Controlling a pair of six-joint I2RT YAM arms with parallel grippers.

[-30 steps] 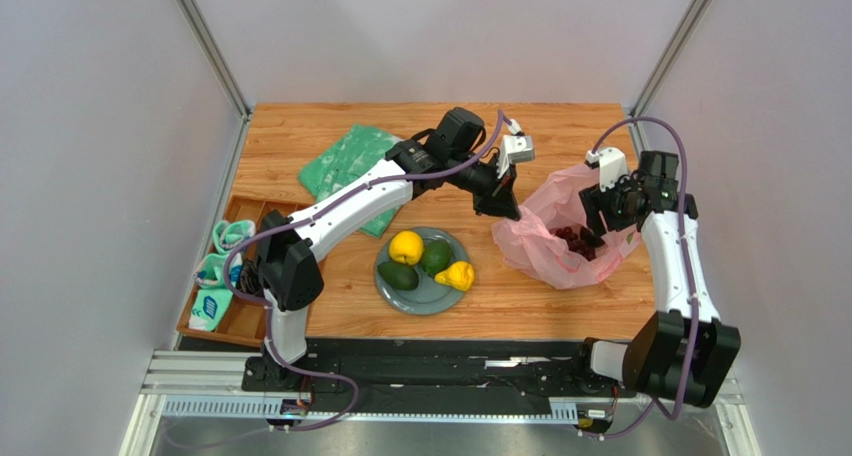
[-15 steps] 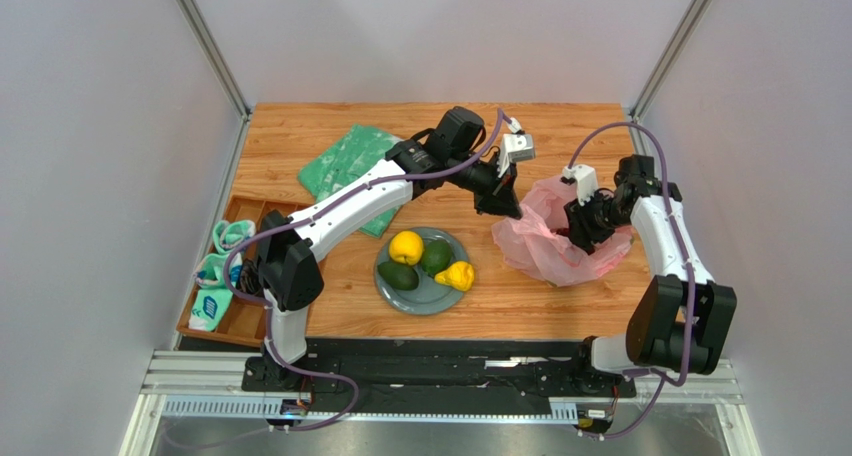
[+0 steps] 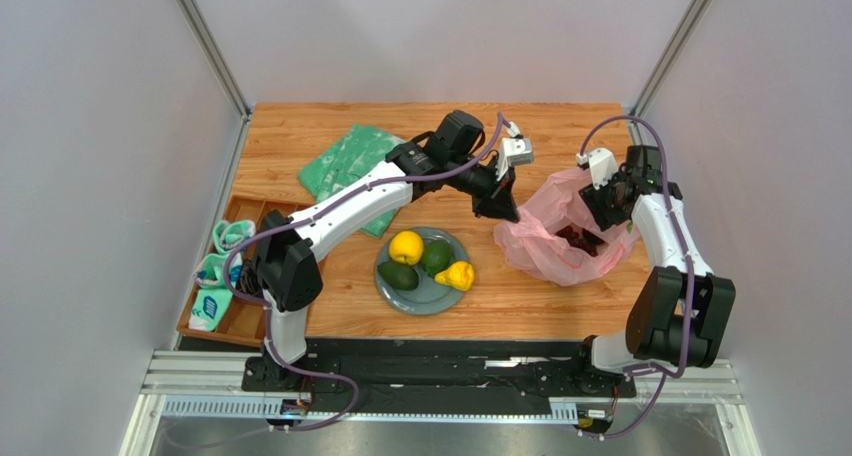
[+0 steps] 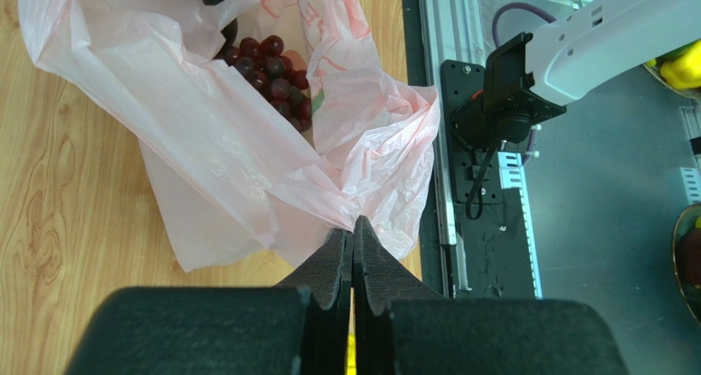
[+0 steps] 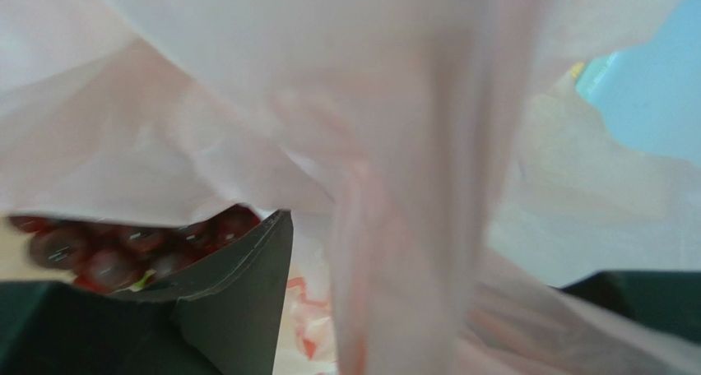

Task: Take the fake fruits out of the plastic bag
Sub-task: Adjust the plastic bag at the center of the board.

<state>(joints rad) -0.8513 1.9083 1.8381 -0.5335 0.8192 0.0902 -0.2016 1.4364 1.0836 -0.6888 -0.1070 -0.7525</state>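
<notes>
The wooden table is brown; a flat green bag with a pattern lies on it near the back left; a round grey plate sits near the middle; a wooden tray at the left edge holds small blue-green and white packs; grey walls stand around.

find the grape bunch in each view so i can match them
top external: grape bunch right of centre, inside the pink bag.
left wrist: grape bunch top centre, in the bag's open mouth.
right wrist: grape bunch lower left, blurred, under bag film.
shared landmark: the pink bag, in all three views.
</notes>
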